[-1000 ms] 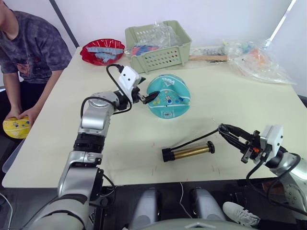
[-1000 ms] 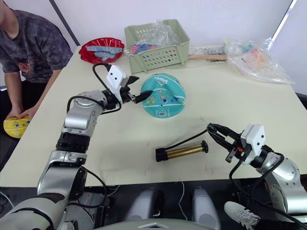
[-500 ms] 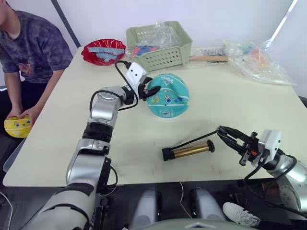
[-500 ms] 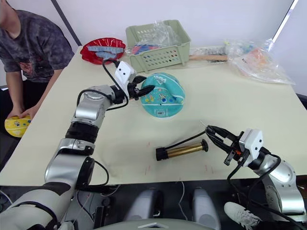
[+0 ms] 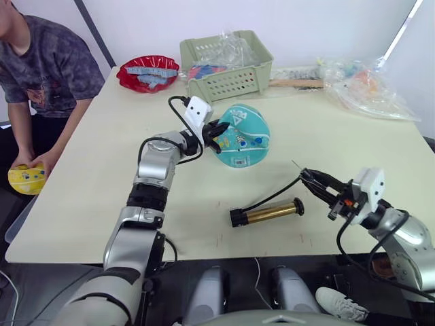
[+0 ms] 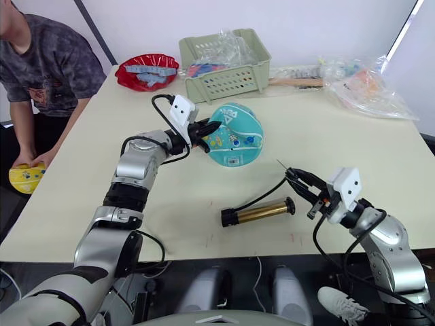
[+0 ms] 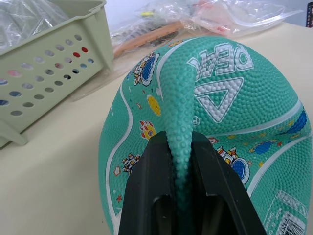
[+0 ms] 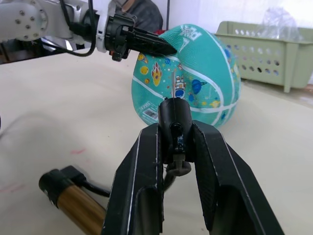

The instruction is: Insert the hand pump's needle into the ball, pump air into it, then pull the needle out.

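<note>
We see a pale cream table [image 5: 81,170] filling most of the view, with a plain white wall [image 5: 306,24] behind it at 12 o'clock and a dark vertical strip [image 5: 95,34] running down that wall toward 11 o'clock. A bright slanting band of light [image 5: 401,30] falls at about 1 o'clock. Below the table's near edge, from 5 to 7 o'clock, lies a dark floor [image 5: 41,299], and a person in a dark patterned shirt [image 5: 47,64] sits at 10 o'clock.
</note>
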Controlling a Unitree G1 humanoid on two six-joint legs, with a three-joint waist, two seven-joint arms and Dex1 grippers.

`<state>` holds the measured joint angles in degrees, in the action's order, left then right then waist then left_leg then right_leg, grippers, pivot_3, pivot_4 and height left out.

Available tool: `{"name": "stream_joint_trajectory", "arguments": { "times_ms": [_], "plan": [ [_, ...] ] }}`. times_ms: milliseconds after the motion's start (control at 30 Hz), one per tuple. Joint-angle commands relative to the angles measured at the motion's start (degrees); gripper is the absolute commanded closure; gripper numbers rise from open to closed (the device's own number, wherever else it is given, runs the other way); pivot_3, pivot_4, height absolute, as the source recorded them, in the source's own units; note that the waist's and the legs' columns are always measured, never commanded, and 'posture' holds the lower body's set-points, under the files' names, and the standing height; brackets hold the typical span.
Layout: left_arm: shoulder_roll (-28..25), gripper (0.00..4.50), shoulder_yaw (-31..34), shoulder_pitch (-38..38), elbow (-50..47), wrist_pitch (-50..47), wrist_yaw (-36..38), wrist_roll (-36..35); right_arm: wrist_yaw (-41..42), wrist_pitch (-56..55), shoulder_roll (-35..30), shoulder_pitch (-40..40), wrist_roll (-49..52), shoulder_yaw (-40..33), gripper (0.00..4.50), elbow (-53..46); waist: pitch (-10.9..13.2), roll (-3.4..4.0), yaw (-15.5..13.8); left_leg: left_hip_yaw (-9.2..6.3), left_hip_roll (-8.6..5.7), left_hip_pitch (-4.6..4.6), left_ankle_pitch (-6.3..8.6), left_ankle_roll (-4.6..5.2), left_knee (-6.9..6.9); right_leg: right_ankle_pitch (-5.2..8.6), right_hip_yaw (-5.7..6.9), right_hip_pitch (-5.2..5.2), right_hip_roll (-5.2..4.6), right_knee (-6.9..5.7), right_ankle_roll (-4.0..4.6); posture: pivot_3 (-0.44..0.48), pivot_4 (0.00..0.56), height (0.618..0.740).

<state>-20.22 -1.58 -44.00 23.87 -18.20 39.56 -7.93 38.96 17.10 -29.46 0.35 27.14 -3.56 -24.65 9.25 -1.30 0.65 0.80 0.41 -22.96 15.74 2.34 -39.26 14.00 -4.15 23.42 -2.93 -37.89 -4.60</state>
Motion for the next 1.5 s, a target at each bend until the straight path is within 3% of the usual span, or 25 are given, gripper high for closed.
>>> {"name": "stream_joint_trajectory", "arguments": {
  "times_ms": [33,367,633,967,1500],
  "plan": [
    [1.48,4.46,-0.48,1.36,-4.92,-3.74,-2.49,-0.14,-4.12,9.37,-0.89,-4.88,0.63,2.43,4.15,-3.96,0.00,0.00,-0.01,0.00,0.00,0.00,0.00,0.00,0.00,0.00,0.00,0.00,-0.01,-0.01,0.00,0.000,0.150,0.740],
    [4.26,4.46,-0.54,6.26,-13.73,-10.45,-7.37,-0.67,-11.86,36.20,1.91,-25.93,0.25,11.17,4.15,1.55,-0.02,0.01,0.01,-0.25,-0.04,-0.04,0.00,0.00,0.02,0.00,0.25,-0.05,-0.10,0.03,0.02,0.000,0.150,0.740],
    [3.08,4.46,-0.55,9.96,-15.91,-9.74,-6.56,-0.66,-15.11,48.24,9.69,-39.43,-0.45,14.79,4.15,12.43,-0.03,0.04,0.40,-0.30,-0.05,-0.10,0.00,-0.01,0.09,-0.01,0.37,-0.02,-0.21,0.13,0.03,0.000,0.150,0.740],
    [3.09,4.46,-0.27,11.52,-18.42,-10.53,-7.28,-1.58,-17.60,52.82,15.85,-45.26,-2.98,15.31,4.15,19.86,-0.04,0.05,0.35,-0.34,-0.07,-0.18,0.01,-0.02,0.14,-0.01,0.42,0.08,-0.25,0.11,0.06,0.000,0.150,0.740],
    [2.94,4.46,-0.96,11.37,-18.35,-9.62,-8.00,-0.86,-18.30,53.23,17.08,-46.21,-6.45,14.51,4.15,24.90,-0.05,0.08,0.46,-0.37,-0.08,-0.33,0.00,-0.03,0.14,-0.02,0.46,0.24,-0.25,0.08,0.06,0.000,0.150,0.740]
  ]
}}
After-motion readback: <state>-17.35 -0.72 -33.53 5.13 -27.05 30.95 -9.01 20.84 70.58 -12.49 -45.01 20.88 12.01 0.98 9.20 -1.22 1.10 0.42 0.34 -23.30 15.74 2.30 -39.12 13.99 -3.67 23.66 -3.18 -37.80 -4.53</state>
